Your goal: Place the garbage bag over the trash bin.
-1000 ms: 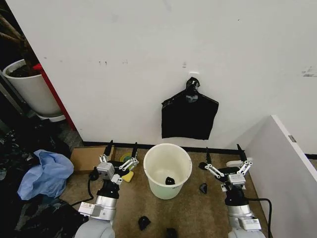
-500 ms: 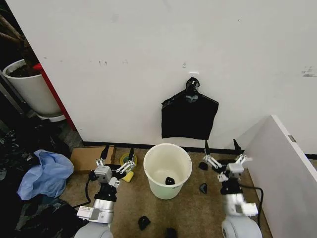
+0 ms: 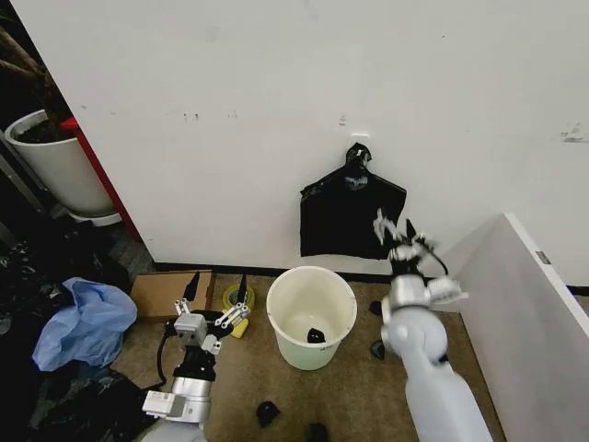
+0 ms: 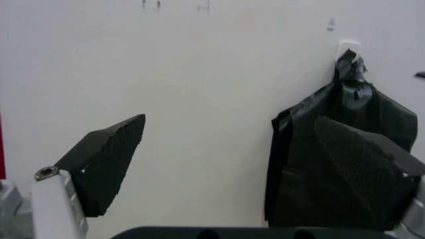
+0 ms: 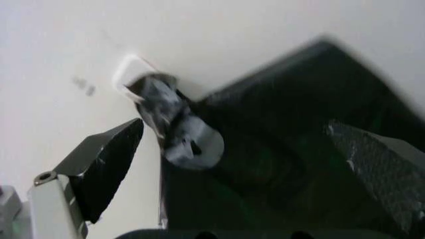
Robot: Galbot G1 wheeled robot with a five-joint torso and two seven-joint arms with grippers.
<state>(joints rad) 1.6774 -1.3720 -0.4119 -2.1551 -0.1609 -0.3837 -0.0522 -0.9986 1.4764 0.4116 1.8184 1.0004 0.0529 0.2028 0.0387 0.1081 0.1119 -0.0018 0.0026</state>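
Right pincer (image 3: 398,228) near white wall (image 3: 276,101)

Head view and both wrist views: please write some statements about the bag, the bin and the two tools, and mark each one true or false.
1. The black bag hangs from a wall hook. True.
2. The bag already covers the white bin. False: the bin stands uncovered below it.
3. The right tool is raised beside the bag, open. True.
4. The left tool grips the bin's rim. False: it is open, low, left of the bin.
5. The bin is empty. False: a small dark object lies inside.
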